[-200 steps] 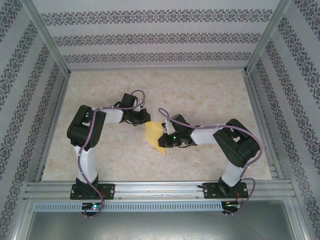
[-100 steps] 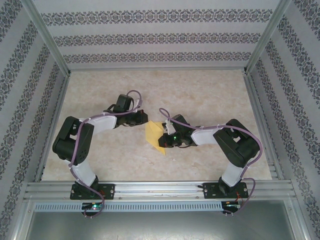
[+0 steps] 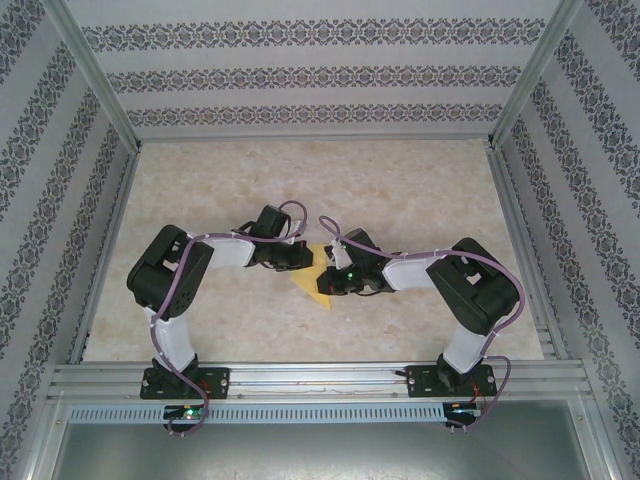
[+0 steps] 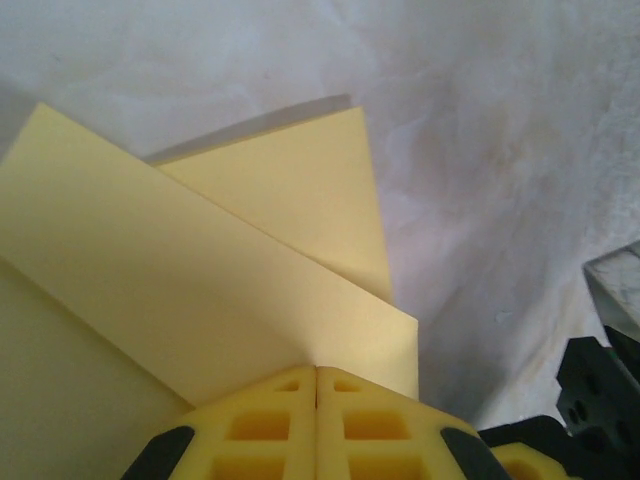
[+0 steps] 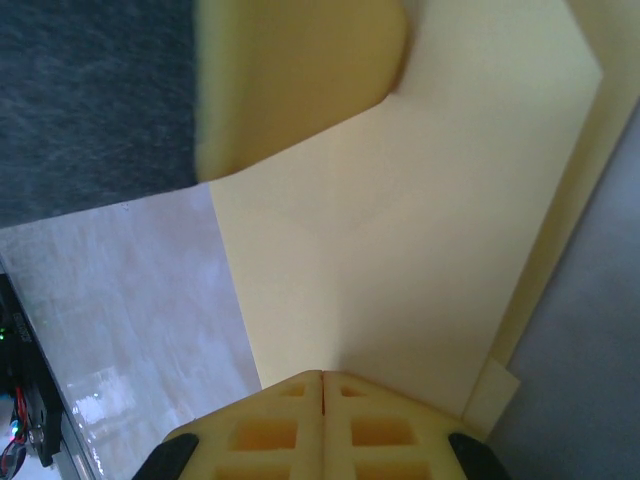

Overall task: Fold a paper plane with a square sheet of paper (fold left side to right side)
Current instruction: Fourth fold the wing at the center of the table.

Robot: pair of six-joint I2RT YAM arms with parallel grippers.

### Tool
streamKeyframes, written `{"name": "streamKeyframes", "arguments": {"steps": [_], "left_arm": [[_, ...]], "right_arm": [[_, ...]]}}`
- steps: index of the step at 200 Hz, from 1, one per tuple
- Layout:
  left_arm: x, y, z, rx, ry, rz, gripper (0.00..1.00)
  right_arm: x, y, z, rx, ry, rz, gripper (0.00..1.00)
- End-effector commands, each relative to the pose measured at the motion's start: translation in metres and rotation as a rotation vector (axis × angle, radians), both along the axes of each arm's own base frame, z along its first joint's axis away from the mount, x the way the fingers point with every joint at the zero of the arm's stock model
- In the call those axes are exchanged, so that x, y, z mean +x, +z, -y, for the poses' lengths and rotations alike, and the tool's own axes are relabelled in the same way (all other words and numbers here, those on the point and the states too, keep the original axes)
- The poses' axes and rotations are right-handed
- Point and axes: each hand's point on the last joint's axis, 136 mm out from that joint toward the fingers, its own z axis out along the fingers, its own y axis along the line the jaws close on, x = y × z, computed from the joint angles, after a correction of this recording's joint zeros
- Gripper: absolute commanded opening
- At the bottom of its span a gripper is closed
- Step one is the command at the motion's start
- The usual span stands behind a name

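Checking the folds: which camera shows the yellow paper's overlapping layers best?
Left wrist: the yellow paper shows overlapping flaps with sharp edges. Right wrist shows a mostly flat panel; top external, a small distant wedge.

The sheet of paper is plain yellow and lies near the middle of the table. It is creased. From above it shows as a narrow triangle, its tip pointing toward the near edge. Close up, flat folded flaps overlap with sharp, straight edges, and one corner casts a thin shadow.
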Motion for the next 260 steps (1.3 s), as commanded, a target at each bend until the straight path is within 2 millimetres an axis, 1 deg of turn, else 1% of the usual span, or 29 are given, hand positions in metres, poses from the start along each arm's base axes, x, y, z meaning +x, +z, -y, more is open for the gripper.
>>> {"name": "streamKeyframes", "arguments": {"steps": [1,16,25,53,71,97,122,147,193,222,260], "left_arm": [[0.009,-0.006,-0.002,0.032,0.023,0.012,0.06],[0.007,-0.013,-0.007,0.062,0.034,0.002,0.05],[0.005,-0.016,-0.009,0.074,0.035,-0.006,0.03],[-0.003,-0.026,-0.014,0.088,0.038,-0.033,0.01],[-0.007,-0.030,-0.016,0.083,0.045,-0.044,0.00],[-0.011,-0.032,-0.017,0.080,0.050,-0.051,0.00],[-0.013,-0.032,-0.017,0.079,0.054,-0.049,0.00],[-0.012,-0.032,-0.017,0.079,0.053,-0.049,0.00],[-0.013,-0.033,-0.018,0.085,0.052,-0.049,0.00],[-0.012,-0.033,-0.018,0.087,0.055,-0.049,0.00],[-0.012,-0.033,-0.020,0.097,0.065,-0.051,0.00]], "right_arm": [[-0.036,-0.039,0.034,-0.162,-0.021,-0.175,0.00],[-0.031,-0.030,0.028,-0.131,-0.015,-0.158,0.00],[-0.028,-0.022,0.024,-0.110,-0.012,-0.143,0.00],[-0.016,0.012,0.004,-0.008,0.016,-0.101,0.00],[-0.009,0.031,-0.004,0.043,0.026,-0.076,0.00],[-0.002,0.046,-0.010,0.083,0.024,-0.047,0.00],[0.006,0.044,-0.011,0.070,0.002,-0.027,0.00],[0.013,0.035,-0.013,0.048,-0.013,-0.022,0.00],[0.026,0.025,-0.017,0.019,-0.033,-0.004,0.00],[0.032,0.015,-0.014,-0.018,-0.049,0.002,0.00],[0.028,-0.001,-0.009,-0.071,-0.044,-0.022,0.00]]}}
